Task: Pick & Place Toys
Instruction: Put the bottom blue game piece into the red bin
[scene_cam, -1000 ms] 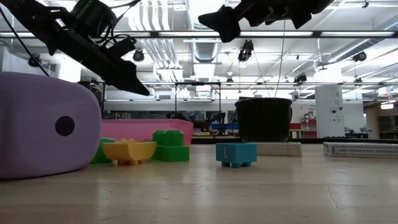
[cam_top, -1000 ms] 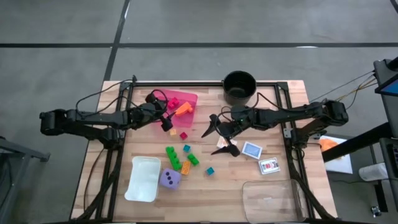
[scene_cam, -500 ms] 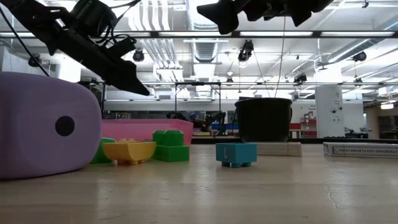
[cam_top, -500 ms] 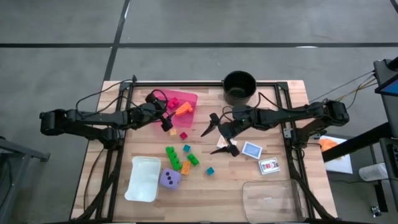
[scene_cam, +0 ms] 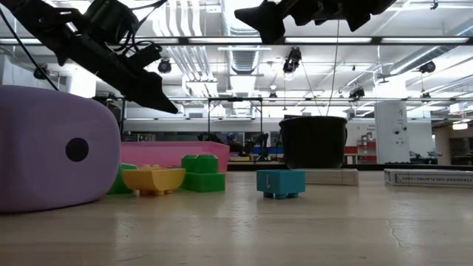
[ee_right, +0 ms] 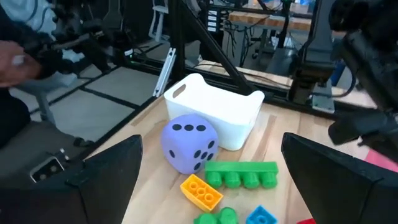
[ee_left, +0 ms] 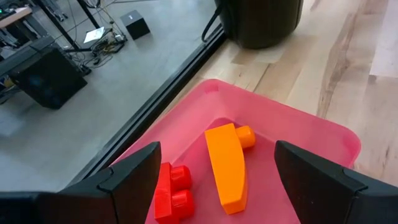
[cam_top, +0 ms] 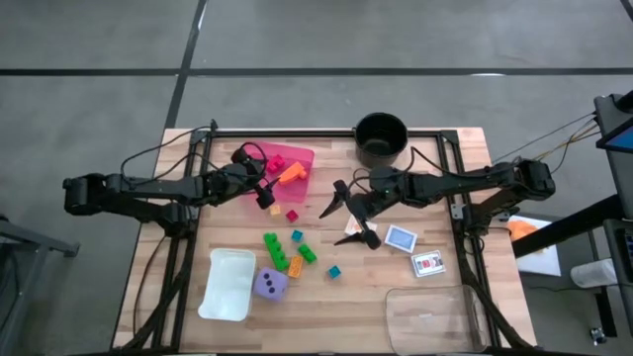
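High view: both grippers spread wide over the table, holding nothing
Left gripper (cam_top: 265, 186) hangs at the pink tray's (cam_top: 301, 156) edge; right gripper (cam_top: 348, 216) is mid-table, near the blue card (cam_top: 400, 237) and white-red card (cam_top: 427, 263). Low view: purple die (scene_cam: 52, 148), yellow brick (scene_cam: 153, 179) and teal brick (scene_cam: 281, 182) rest on the wood. Left wrist view: orange brick (ee_left: 226, 167) and red brick (ee_left: 173, 194) lie in the tray, between the fingers (ee_left: 134, 177). Right wrist view: die, green brick (ee_right: 241, 172) beside a white bin (ee_right: 214, 107)
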